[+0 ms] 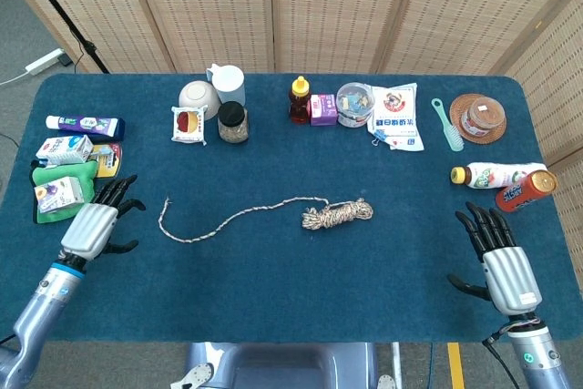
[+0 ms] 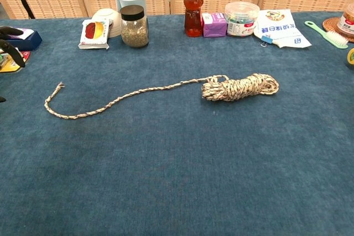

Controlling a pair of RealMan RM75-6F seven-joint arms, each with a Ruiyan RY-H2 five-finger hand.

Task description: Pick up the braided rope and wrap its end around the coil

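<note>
Blue table [image 1: 273, 261]: head view alone shows each robot hand, left [image 1: 91, 225] and right [image 1: 503, 266], spread empty.

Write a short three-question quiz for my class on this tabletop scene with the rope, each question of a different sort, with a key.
1. True or false: the left hand is holding the braided rope.
2. Multiple choice: the coil lies A) at the rope's right end, B) at its left end, C) inside the white bowl.
3. Fill in: the honey bottle has a ___ cap.

Key
1. False; it is open, left of the loose end.
2. A
3. yellow
</note>
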